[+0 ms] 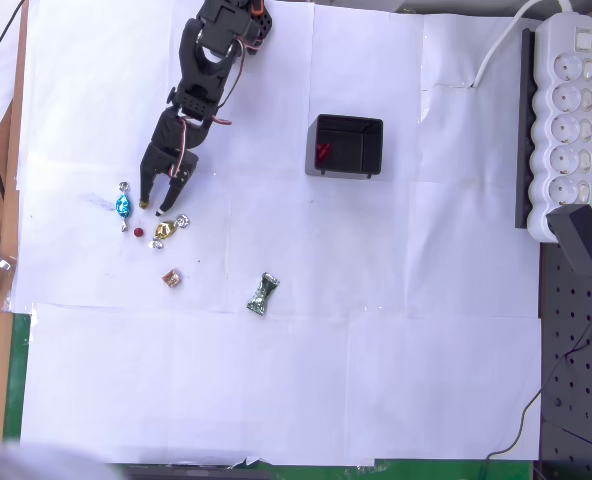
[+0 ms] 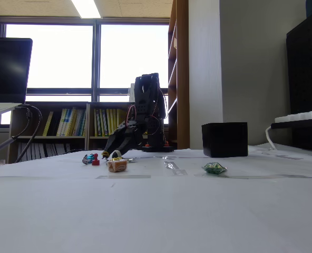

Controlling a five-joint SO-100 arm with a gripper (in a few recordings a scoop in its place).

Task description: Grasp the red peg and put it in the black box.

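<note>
Overhead view: the gripper (image 1: 153, 208) hangs with fingers spread, holding nothing, just above the peg (image 1: 138, 232), which lies on the paper between the blue candy (image 1: 122, 207) and the gold candy (image 1: 163, 230). The step in hand appears to be the approach. The next move calls for lowering around the peg without catching either candy. The box (image 1: 345, 146), well apart, already holds something red.

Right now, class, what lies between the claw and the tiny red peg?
Only bare white paper: overhead, the claw hangs close above the tiny red peg.
</note>
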